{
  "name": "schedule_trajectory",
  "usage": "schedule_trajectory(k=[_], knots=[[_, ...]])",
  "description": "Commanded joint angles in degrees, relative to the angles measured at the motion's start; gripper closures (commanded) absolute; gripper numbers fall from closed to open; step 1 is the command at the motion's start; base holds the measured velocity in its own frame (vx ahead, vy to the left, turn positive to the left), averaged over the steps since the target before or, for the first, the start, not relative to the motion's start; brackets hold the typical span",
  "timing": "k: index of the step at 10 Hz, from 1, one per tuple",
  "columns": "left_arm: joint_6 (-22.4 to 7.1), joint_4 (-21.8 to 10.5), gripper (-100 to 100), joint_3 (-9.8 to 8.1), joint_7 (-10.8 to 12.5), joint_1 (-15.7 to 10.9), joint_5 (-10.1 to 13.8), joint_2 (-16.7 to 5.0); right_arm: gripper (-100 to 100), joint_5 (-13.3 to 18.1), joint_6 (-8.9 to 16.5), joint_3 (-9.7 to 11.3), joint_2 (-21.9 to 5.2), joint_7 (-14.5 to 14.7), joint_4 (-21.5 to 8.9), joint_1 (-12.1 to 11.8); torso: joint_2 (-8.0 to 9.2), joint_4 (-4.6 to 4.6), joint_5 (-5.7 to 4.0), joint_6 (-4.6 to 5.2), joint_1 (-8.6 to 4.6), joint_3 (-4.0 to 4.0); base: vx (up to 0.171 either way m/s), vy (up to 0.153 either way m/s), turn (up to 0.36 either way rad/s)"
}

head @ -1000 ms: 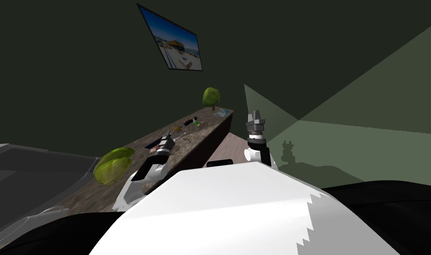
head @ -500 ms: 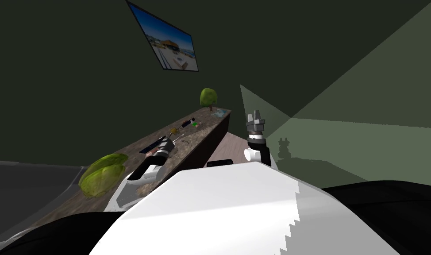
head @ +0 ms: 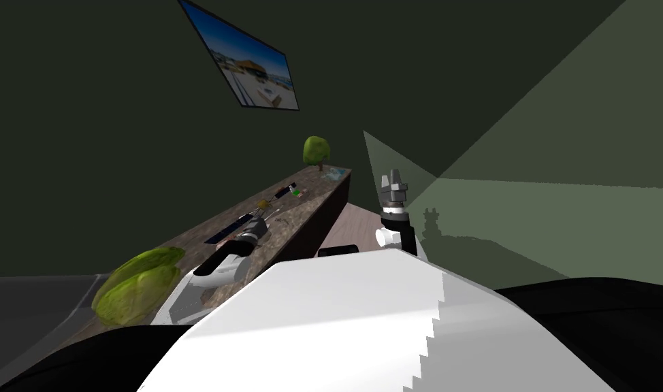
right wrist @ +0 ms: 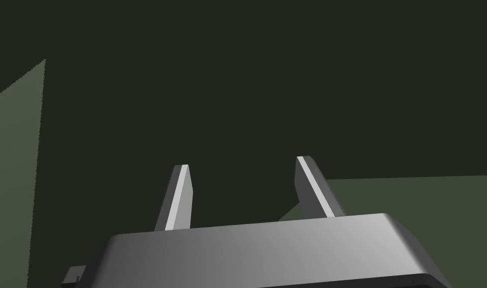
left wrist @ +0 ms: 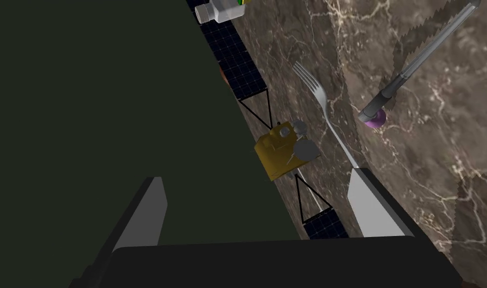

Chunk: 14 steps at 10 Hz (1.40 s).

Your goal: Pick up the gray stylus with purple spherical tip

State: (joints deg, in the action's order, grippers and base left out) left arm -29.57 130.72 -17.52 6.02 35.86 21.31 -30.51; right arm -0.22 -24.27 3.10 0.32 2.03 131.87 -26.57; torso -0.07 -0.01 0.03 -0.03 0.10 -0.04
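Observation:
The gray stylus [left wrist: 417, 62] lies flat on the brown marbled countertop [left wrist: 437, 165], and its purple ball tip [left wrist: 376, 118] points toward my hand. My left gripper [left wrist: 260, 200] hovers over the counter's back edge, open with nothing held. The stylus lies outside the gap, beyond one finger [left wrist: 375, 210]. In the head view the left gripper [head: 257, 222] is over the counter's middle. My right gripper [head: 393, 182] is raised beside the counter's end, and its wrist view shows the right gripper [right wrist: 243, 163] open and holding nothing.
A silver fork [left wrist: 321, 107] lies between the stylus and a gold satellite model [left wrist: 283, 151] with dark solar panels, close to the dark wall [left wrist: 112, 100]. A small bottle [left wrist: 221, 10] lies further on. A green leafy head [head: 136, 284] and a small tree [head: 315, 148] stand on the countertop [head: 303, 211].
The whole head view has swung, so I have moved: counter things and the wall picture sit further left. My left hand stays over the counter by the satellite model. The right arm is unmoved.

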Motion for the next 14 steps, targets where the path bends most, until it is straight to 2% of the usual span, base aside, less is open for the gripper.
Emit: schedule_trajectory(k=[1, 2, 3, 4, 5, 6, 7, 8, 9, 10, 11, 13, 14], knots=[[-2.9, 0.0, -100, -0.10, 0.4, 1.1, 0.9, -1.8, 0, 0.0, 0.0, 0.0, 0.0, 0.0, 0.0, 0.0, 0.00, 0.00, 0.00, 0.00, 0.00, 0.00, 0.011, 0.025, -0.147], [-4.8, -0.2, -100, -0.08, 0.8, 1.9, 1.6, -3.4, 0, 0.0, 0.0, 0.0, 0.0, 0.0, 0.0, 0.0, -0.01, 0.00, 0.00, 0.02, 0.01, -0.01, 0.018, 0.036, -0.311], [-6.1, -0.2, -100, -0.08, 0.8, 1.9, 1.6, -3.4, 0, 0.0, 0.0, 0.0, 0.0, 0.0, 0.0, 0.0, -0.04, -0.01, 0.01, 0.04, 0.05, -0.02, 0.014, 0.038, -0.114], [-7.9, -0.3, -100, 0.00, 1.2, 2.7, 2.2, -5.0, 0, 0.0, 0.0, 0.0, 0.0, 0.0, 0.0, 0.0, -0.04, -0.01, 0.02, -0.01, 0.05, -0.03, 0.013, 0.028, -0.158], [-8.7, -0.3, -100, 0.00, 1.2, 2.7, 2.2, -5.0, 0, 0.0, 0.0, 0.0, 0.0, 0.0, 0.0, 0.0, -0.05, -0.01, 0.01, 0.02, 0.03, -0.03, 0.010, 0.022, -0.087], [-10.9, -0.5, -100, 0.14, 1.6, 3.5, 2.8, -6.7, 0, 0.0, 0.0, 0.0, 0.0, 0.0, 0.0, 0.0, -0.04, -0.01, 0.00, -0.01, 0.00, -0.02, 0.011, 0.016, -0.175], [-11.2, -0.5, -100, 0.14, 1.6, 3.5, 2.8, -6.7, 0, 0.0, 0.0, 0.0, 0.0, 0.0, 0.0, 0.0, -0.03, -0.01, -0.01, 0.02, -0.02, -0.02, 0.012, 0.020, -0.088], [-13.2, -0.7, -100, 0.33, 2.0, 4.4, 3.4, -8.2, 0, 0.0, 0.0, 0.0, 0.0, 0.0, 0.0, 0.0, -0.04, -0.01, 0.00, -0.01, -0.03, -0.02, 0.018, 0.022, -0.192], [-13.6, -0.7, -100, 0.33, 2.0, 4.4, 3.4, -8.2, 0, 0.0, 0.0, 0.0, 0.0, 0.0, 0.0, 0.0, -0.05, -0.01, -0.01, 0.01, -0.01, -0.03, 0.013, 0.023, -0.084], [-15.3, -0.8, -100, 0.55, 2.4, 5.2, 3.8, -9.8, 0, 0.0, 0.0, 0.0, 0.0, 0.0, 0.0, 0.0, -0.05, -0.01, 0.00, -0.01, -0.02, -0.03, 0.016, 0.024, -0.171], [-15.9, -0.8, -100, 0.55, 2.4, 5.2, 3.8, -9.8, 0, 0.0, 0.0, 0.0, 0.0, 0.0, 0.0, 0.0, -0.06, -0.01, 0.00, 0.01, -0.01, -0.04, 0.011, 0.024, -0.093], [-19.4, -1.0, -100, 1.04, 3.2, 6.7, 4.7, -12.7, 0, 0.0, 0.0, 0.0, 0.0, 0.0, 0.0, 0.0, -0.06, -0.01, 0.00, 0.02, -0.02, -0.04, 0.017, 0.029, -0.227], [-20.3, -1.0, -100, 1.04, 3.2, 6.7, 4.7, -12.7, 0, 0.0, 0.0, 0.0, 0.0, 0.0, 0.0, 0.0, -0.08, -0.02, 0.00, 0.01, 0.03, -0.05, 0.019, 0.036, -0.090]])
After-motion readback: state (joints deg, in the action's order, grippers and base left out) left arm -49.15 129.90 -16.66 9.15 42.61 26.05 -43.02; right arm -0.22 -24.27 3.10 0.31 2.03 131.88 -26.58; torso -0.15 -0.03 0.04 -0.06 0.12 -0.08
